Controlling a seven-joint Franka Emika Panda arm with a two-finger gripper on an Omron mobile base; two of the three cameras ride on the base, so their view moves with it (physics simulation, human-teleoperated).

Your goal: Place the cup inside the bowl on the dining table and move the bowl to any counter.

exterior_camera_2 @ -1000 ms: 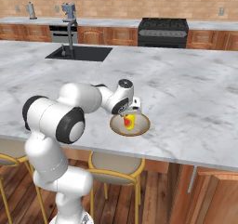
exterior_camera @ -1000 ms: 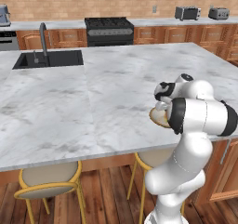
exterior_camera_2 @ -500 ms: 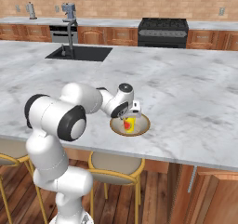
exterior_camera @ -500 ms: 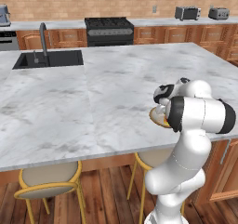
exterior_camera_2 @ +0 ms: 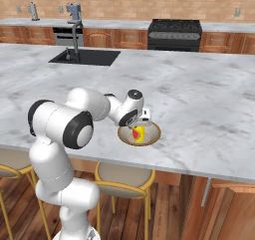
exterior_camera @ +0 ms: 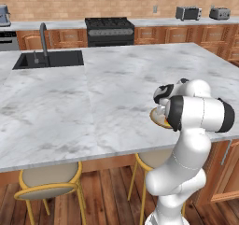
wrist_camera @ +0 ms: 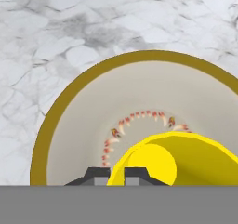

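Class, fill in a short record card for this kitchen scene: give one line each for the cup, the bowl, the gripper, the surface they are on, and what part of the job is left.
cup: yellow cup with a red mark, inside the bowl
bowl: wide shallow bowl, near the front edge of the dining table
gripper: gripper shut on the cup's rim, right over the bowl
surface: marble dining table with a black sink
left to do: bowl not yet on a counter; the cup is in it
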